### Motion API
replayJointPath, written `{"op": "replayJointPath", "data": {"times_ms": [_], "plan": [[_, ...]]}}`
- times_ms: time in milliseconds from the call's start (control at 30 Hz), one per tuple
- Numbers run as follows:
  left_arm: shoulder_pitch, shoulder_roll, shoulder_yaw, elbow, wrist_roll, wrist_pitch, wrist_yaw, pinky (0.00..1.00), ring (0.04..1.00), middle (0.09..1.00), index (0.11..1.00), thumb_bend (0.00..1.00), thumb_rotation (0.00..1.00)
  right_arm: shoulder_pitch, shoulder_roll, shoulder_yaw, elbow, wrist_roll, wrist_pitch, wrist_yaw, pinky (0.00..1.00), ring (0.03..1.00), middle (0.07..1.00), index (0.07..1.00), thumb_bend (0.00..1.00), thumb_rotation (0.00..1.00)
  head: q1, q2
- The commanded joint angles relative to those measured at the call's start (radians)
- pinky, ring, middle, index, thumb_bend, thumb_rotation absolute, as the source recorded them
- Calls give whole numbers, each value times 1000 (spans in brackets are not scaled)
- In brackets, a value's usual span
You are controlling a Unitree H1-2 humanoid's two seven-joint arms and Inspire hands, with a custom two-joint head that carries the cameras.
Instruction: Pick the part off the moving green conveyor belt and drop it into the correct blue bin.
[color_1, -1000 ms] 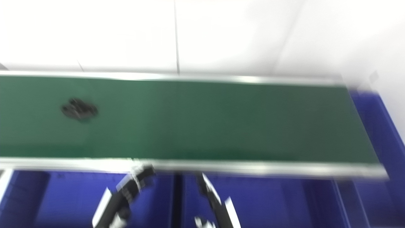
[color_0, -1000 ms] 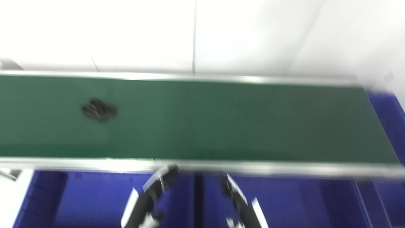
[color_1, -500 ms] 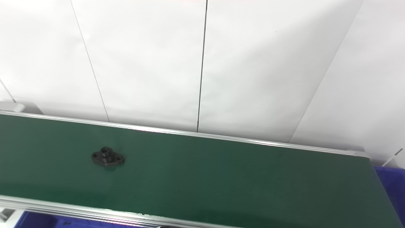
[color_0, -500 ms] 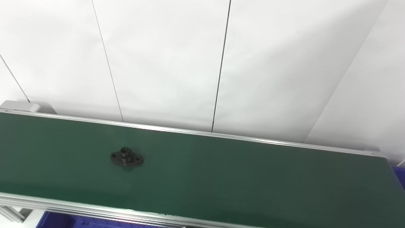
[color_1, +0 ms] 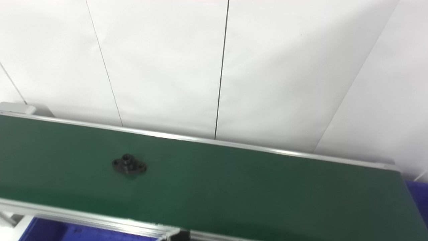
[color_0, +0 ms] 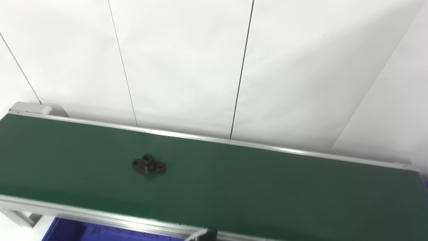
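A small black flanged part (color_0: 149,165) with a raised hub and two bolt holes lies on the green conveyor belt (color_0: 267,187), left of centre and about midway across its width. At the bottom edge, a dark and pale sliver (color_0: 200,235) overlaps the belt's near rail; it looks like the tip of my left hand, well below and to the right of the part, and its fingers are not shown. My right hand is out of the picture.
Aluminium rails (color_0: 100,216) run along both long sides of the belt. Blue bin (color_0: 67,233) shows below the near rail at the left, and another blue bin edge (color_1: 416,194) past the belt's right end. A white panelled wall stands behind.
The camera has tilted up since a second ago, so the hands and the bins have mostly dropped below the frame. The part has ridden a little to the right along the belt.
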Motion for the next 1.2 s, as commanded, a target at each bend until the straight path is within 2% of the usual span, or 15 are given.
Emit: {"op": "replayJointPath", "data": {"times_ms": [0,33,200,333,433,500,633,800,833,867,900,933,1000,1167], "plan": [[5,-6,-5,-40,5,-35,-3,790,841,830,815,958,840,12,0,-15,-55,-17,-54,18,828,887,928,940,835,996,1,1],[6,-7,-6,-48,5,-35,-5,791,842,831,816,957,840,14,1,-28,-71,-45,-54,16,828,887,929,940,834,997,1,13],[8,-18,-8,-62,10,-35,-5,800,843,834,834,939,852,10,-6,-61,-138,-124,-54,14,809,865,896,913,834,1000,2,16],[15,-19,-10,-71,9,-34,-10,812,852,841,845,924,863,10,-6,-80,-226,-150,-54,30,790,853,877,902,887,1000,4,4],[18,-13,-8,-78,0,-33,-19,811,854,843,847,919,861,5,20,-96,-304,-207,-53,27,767,835,864,897,900,1000,-9,-2],[20,-8,-5,-82,-4,-31,-26,817,858,846,849,915,861,-17,44,-101,-347,-210,-50,33,727,809,851,885,862,1000,-20,-4],[27,1,0,-87,3,-24,-33,842,872,853,849,925,871,-86,90,-118,-396,-185,-14,66,764,812,845,887,826,1000,-32,-14],[25,5,0,-59,17,-34,-34,808,860,859,848,923,883,-177,135,-152,-411,-203,29,110,774,834,861,883,792,997,-42,-41],[25,6,1,-52,18,-34,-34,805,860,860,842,934,884,-200,136,-161,-406,-219,35,120,774,834,859,880,782,943,-43,-46],[26,6,3,-45,18,-33,-34,805,862,860,840,940,885,-223,138,-170,-404,-242,47,132,765,826,851,874,787,858,-44,-49],[28,7,5,-36,13,-33,-34,805,862,860,840,940,885,-246,143,-180,-406,-279,74,146,765,826,851,874,787,858,-47,-53],[30,7,6,-29,11,-33,-35,800,862,862,838,927,879,-268,151,-190,-412,-321,111,165,754,817,841,866,808,772,-47,-54],[29,8,6,-15,9,-34,-38,794,858,861,838,905,873,-307,168,-203,-417,-380,175,195,730,804,831,859,835,713,-51,-59],[30,11,4,4,19,-22,-52,800,869,874,832,893,878,-398,208,-210,-413,-470,293,246,639,759,819,847,815,706,-58,-76]]}}
